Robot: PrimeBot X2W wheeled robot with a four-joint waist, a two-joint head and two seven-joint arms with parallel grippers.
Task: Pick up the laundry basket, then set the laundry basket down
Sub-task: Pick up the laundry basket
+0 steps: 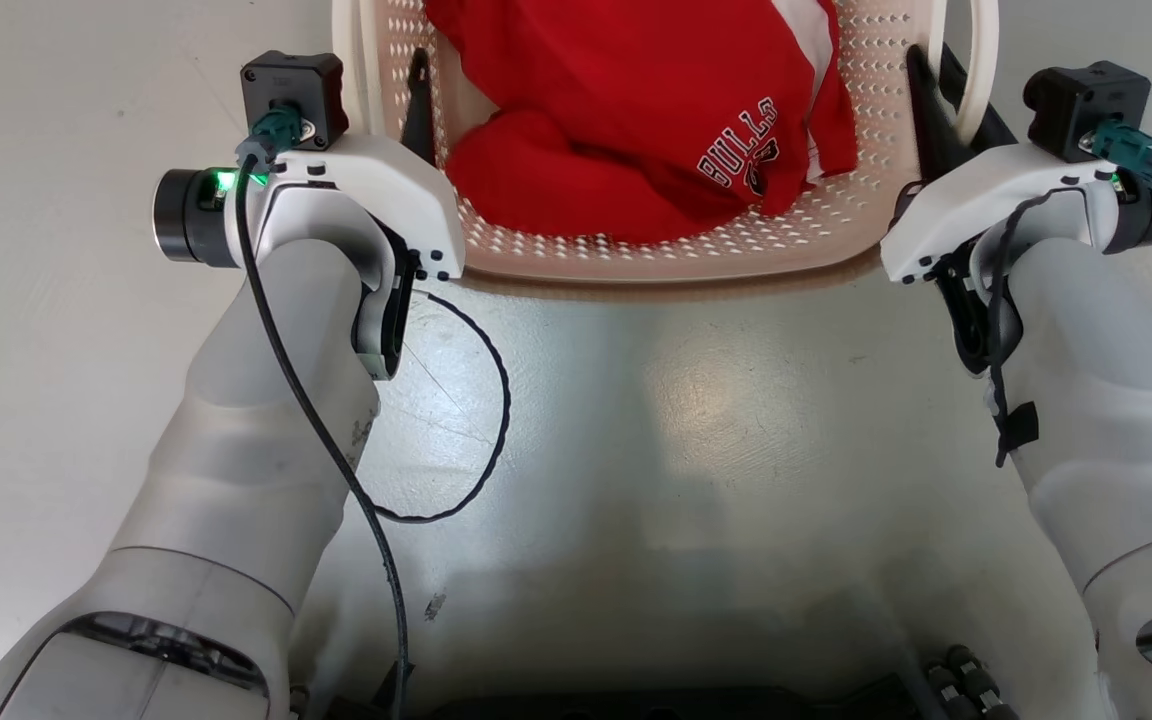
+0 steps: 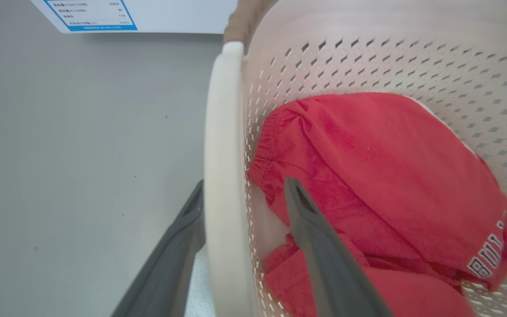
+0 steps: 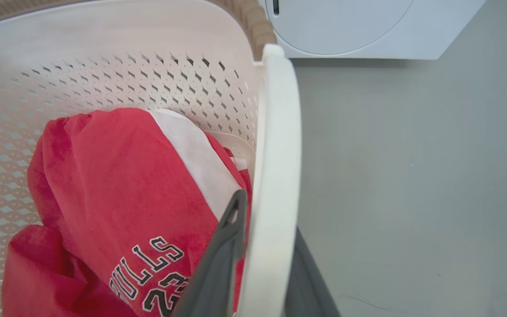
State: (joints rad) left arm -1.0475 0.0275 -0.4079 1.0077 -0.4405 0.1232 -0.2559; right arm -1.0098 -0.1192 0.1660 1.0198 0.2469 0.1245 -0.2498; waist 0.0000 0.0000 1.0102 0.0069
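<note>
The laundry basket point(image 1: 836, 235), cream-white and perforated, stands between my two arms at the top of the head view, with a red Bulls garment point(image 1: 636, 110) inside it. My left gripper point(image 2: 244, 189) is just closing around the basket's left loop handle point(image 2: 222, 145), one finger outside it and one inside the wall beside the red cloth. My right gripper point(image 3: 269, 220) clamps the right loop handle point(image 3: 277, 145), its fingers tight against both sides. The brown rim point(image 3: 253, 22) shows at the far corner. Where the basket's base touches the floor is hidden.
A white washing machine point(image 3: 368, 31) stands on the grey floor beyond the basket's right side. A white appliance with a blue-bordered label point(image 2: 90, 15) is beyond the left side. A loose black cable point(image 1: 496, 400) loops from my left wrist over the glossy floor.
</note>
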